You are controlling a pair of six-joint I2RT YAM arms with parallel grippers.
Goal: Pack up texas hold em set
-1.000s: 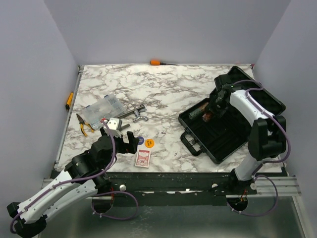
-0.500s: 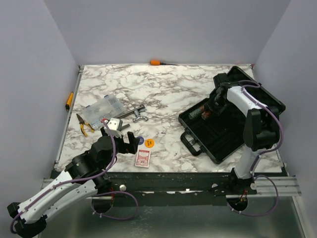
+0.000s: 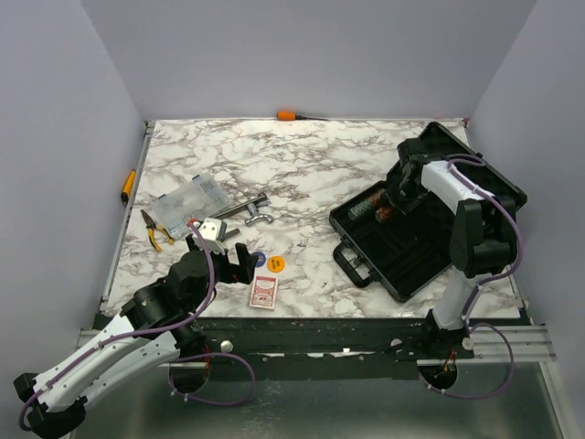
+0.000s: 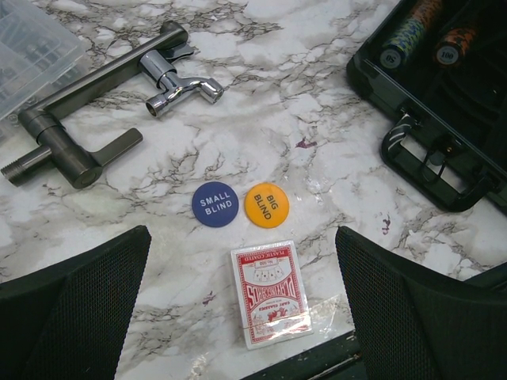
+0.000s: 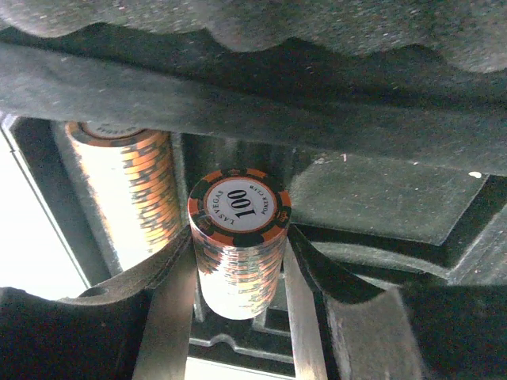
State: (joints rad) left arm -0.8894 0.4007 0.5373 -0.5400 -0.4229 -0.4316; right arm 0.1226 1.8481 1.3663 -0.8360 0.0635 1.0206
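The black case (image 3: pixel 416 251) lies open at the right, with its foam-lined lid (image 3: pixel 489 178) folded back. My right gripper (image 3: pixel 388 206) is inside the case. In the right wrist view it (image 5: pixel 238 321) is shut on a chip stack (image 5: pixel 238 237) topped by a "100" chip, beside a second stack (image 5: pixel 131 182). My left gripper (image 3: pixel 239 265) is open and empty, and in its wrist view it (image 4: pixel 242 317) hovers over the red-backed card deck (image 4: pixel 271 294). A blue disc (image 4: pixel 215 204) and an orange disc (image 4: pixel 267 205) lie just beyond the deck. Two chip stacks (image 4: pixel 404 36) sit in the case.
A grey metal tap (image 3: pixel 247 212), a clear plastic box (image 3: pixel 187 198) and pliers (image 3: pixel 154 229) lie at the left. An orange screwdriver (image 3: pixel 291 115) lies at the far edge. The deck (image 3: pixel 263 292) lies close to the table's near edge. The case handle (image 4: pixel 432 166) faces the discs.
My right gripper has shifted slightly inside the case with the chip stack. The left arm, deck and discs have not moved.
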